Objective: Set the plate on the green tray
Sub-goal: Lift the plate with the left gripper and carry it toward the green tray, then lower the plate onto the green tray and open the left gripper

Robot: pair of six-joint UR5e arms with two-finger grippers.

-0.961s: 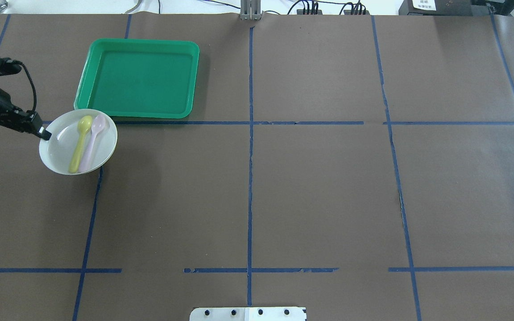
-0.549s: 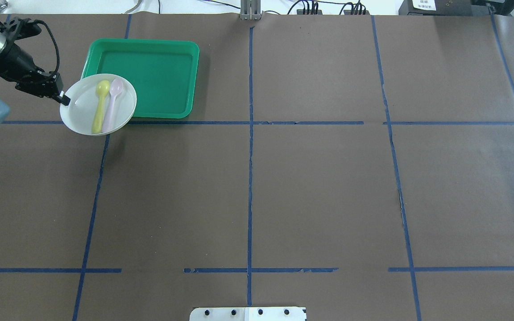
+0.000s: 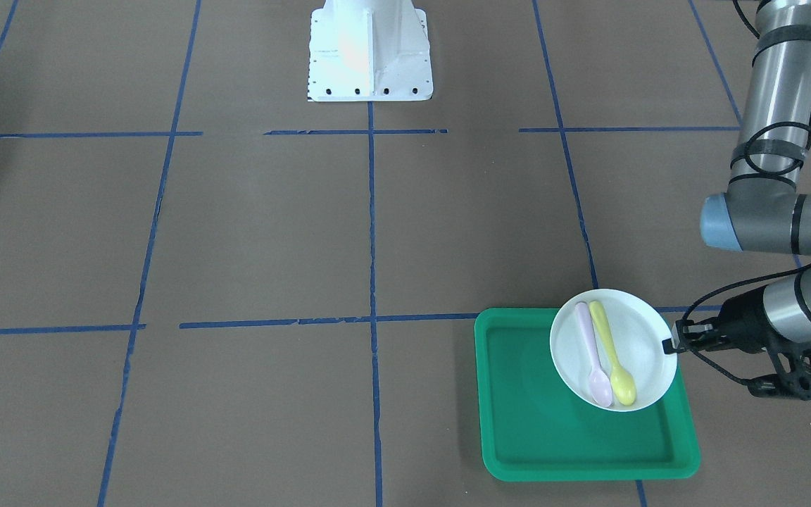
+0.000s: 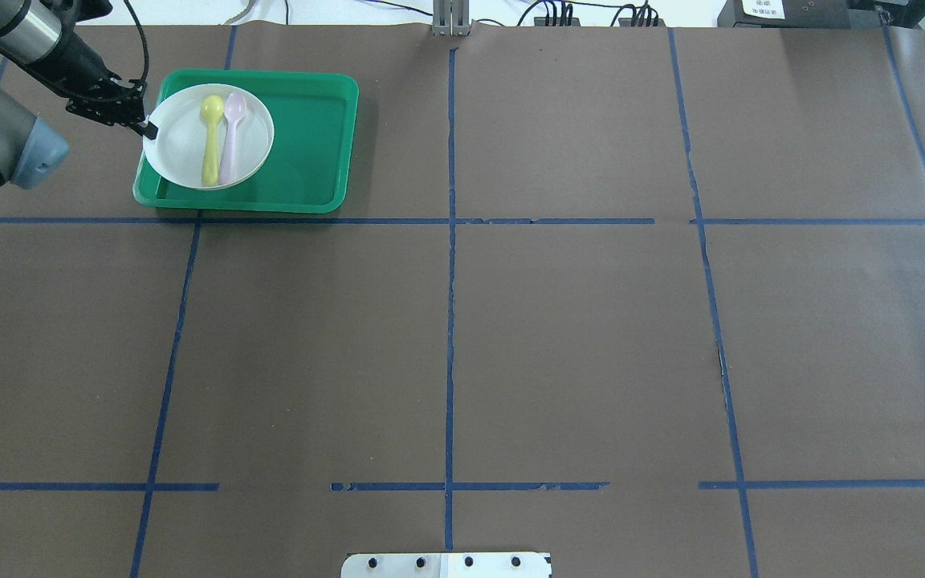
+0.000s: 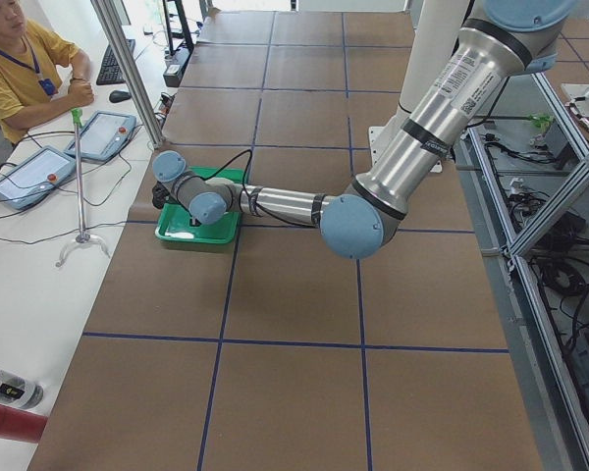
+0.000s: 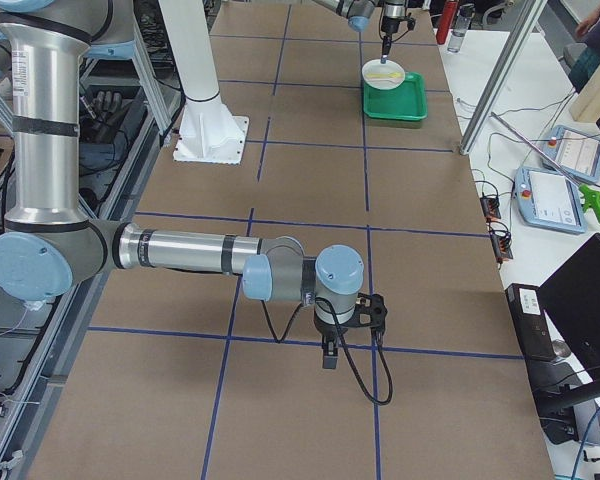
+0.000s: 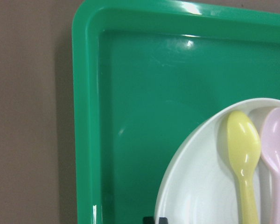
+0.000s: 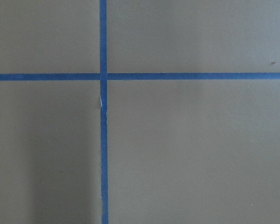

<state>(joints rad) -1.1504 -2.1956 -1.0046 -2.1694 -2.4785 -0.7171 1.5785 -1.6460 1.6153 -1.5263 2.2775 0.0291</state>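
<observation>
The small white plate point(image 4: 177, 143) carries a yellow spoon point(image 4: 211, 138) and a pink spoon point(image 4: 231, 132). My left gripper point(image 4: 148, 128) is shut on the plate's left rim and holds it over the left part of the green tray point(image 4: 310, 144). In the front view the plate point(image 3: 641, 345) overlaps the tray's point(image 3: 539, 422) corner beside the gripper point(image 3: 669, 345). The left wrist view shows the plate point(image 7: 200, 186) above the tray floor point(image 7: 130, 93). My right gripper point(image 6: 328, 358) points down over bare table, and I cannot tell if it is open.
The table is brown paper with a blue tape grid. The robot's white base plate point(image 4: 446, 564) is at the near edge. An operator point(image 5: 20, 69) sits beyond the tray's end of the table, with tablets and a metal post point(image 5: 128, 69) there.
My left gripper has carried the plate with both spoons away from the robot and to the right, from the tray's near-left corner to above the tray's left part.
</observation>
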